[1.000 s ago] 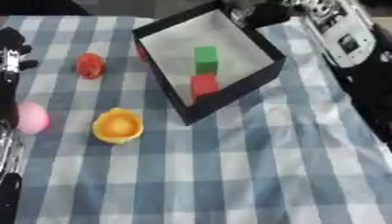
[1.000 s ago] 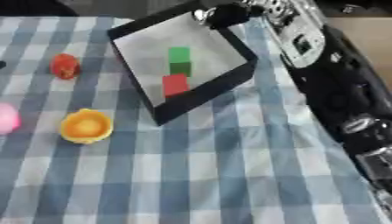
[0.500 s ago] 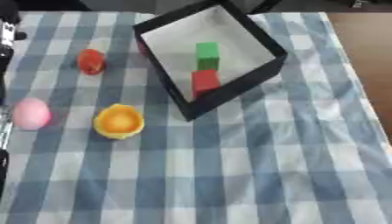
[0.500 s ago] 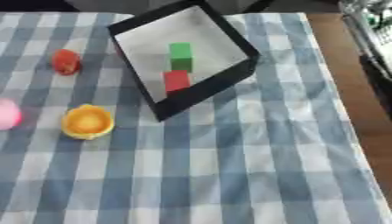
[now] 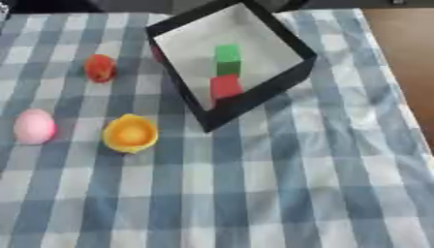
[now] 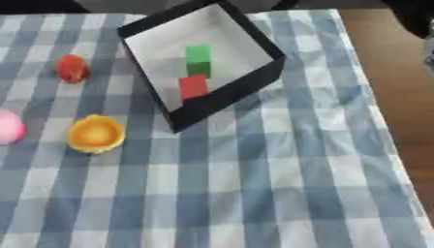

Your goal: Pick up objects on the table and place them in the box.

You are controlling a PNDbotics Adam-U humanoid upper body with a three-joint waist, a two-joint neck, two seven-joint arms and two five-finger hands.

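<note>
A black box (image 5: 254, 99) with a white floor lies askew at the top centre. Inside it are a green block (image 5: 226, 53) and a red block (image 5: 225, 86). On the checked cloth to its left sit a small red object (image 5: 100, 68), a pink ball (image 5: 34, 127) and a yellow-orange cup (image 5: 130, 134) with its mouth up. A dark blurred part of my right arm or hand (image 6: 413, 15) shows at the top right corner, well away from the box. Nothing touches any object. My left hand does not show.
The blue and white checked cloth (image 5: 254, 193) covers the table. The bare brown table edge (image 6: 407, 121) runs down the right side. A sliver of my left arm (image 5: 3, 7) sits in the top left corner.
My right arm has drawn back from the box's far corner to the top right edge. My left arm has left the left edge. The objects have not moved.
</note>
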